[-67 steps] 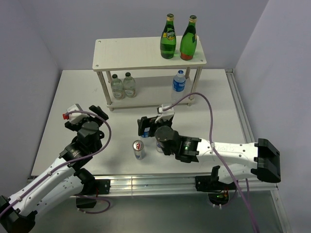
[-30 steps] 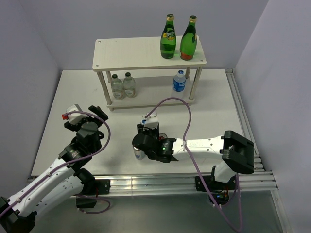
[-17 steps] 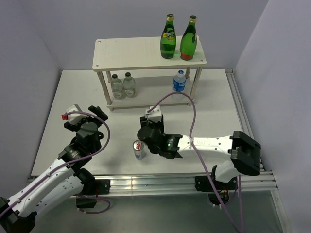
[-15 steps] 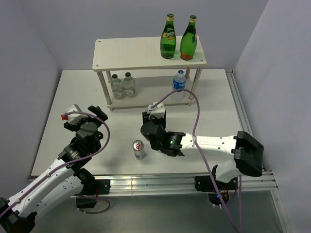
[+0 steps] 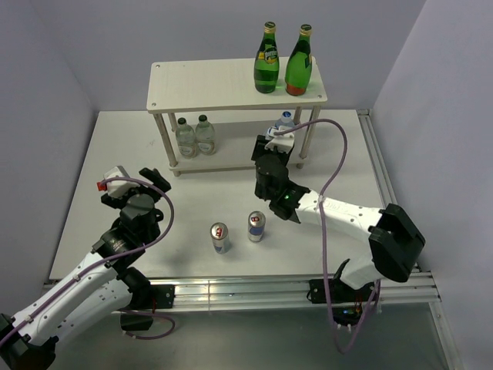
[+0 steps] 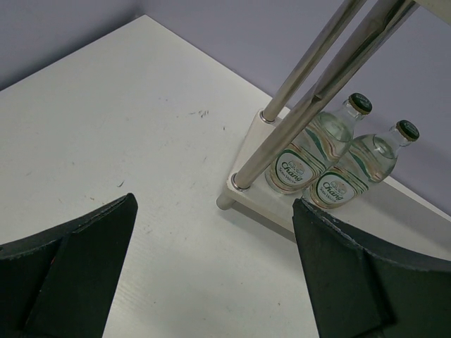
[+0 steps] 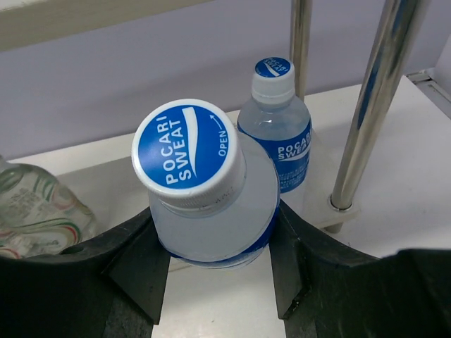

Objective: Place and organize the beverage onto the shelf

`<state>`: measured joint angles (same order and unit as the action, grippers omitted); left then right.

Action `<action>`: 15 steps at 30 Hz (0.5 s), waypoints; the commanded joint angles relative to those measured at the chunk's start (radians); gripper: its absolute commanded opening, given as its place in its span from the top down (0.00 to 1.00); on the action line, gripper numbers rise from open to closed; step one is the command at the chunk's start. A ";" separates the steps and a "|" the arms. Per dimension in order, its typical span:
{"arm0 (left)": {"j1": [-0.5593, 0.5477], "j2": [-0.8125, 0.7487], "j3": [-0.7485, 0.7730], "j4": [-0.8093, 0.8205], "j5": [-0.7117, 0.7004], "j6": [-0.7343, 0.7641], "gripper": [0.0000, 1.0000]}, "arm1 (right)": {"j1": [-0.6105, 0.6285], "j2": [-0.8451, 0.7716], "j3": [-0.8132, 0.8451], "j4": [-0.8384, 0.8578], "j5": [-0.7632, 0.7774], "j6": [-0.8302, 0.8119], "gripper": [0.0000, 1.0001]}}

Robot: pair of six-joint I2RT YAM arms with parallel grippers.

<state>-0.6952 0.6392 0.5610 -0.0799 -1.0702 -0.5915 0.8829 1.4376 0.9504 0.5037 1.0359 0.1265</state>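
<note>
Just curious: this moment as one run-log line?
right fingers: shut on Pocari Sweat bottle | position: at shelf front | left fingers: open

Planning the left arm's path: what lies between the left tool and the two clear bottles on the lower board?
Left wrist view: only bare table, then a shelf leg close before the clear bottles.

Two clear glass bottles on a shelf's lower board, seen from the left claw (image 6: 215,204).
The green-capped bottles (image 6: 303,158) stand touching behind slanting metal legs (image 6: 310,53). The shelf (image 6: 423,225) sits on a white table (image 6: 127,105). Dark fingers (image 6: 70,267) are spread wide.
</note>
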 commanded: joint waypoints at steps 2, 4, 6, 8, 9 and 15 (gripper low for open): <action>0.000 0.004 0.004 0.014 0.001 -0.001 0.01 | -0.047 0.050 0.096 0.200 -0.036 -0.021 1.00; -0.001 0.005 0.004 0.014 -0.001 -0.001 0.01 | -0.059 0.064 0.110 0.206 -0.046 -0.018 1.00; -0.001 0.008 0.004 0.014 0.000 0.001 0.01 | -0.074 0.084 0.125 0.199 -0.050 -0.007 1.00; 0.000 0.008 0.005 0.014 0.000 -0.002 0.01 | -0.082 0.095 0.128 0.200 -0.057 -0.005 1.00; 0.000 0.010 0.005 0.012 0.000 -0.001 0.01 | -0.087 0.101 0.129 0.203 -0.059 -0.005 1.00; 0.000 0.007 0.005 0.014 0.001 -0.002 0.01 | -0.111 0.142 0.146 0.229 -0.063 -0.022 1.00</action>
<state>-0.6952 0.6506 0.5606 -0.0799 -1.0702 -0.5915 0.7963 1.5898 1.0054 0.5438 0.9478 0.1139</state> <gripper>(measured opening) 0.993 0.575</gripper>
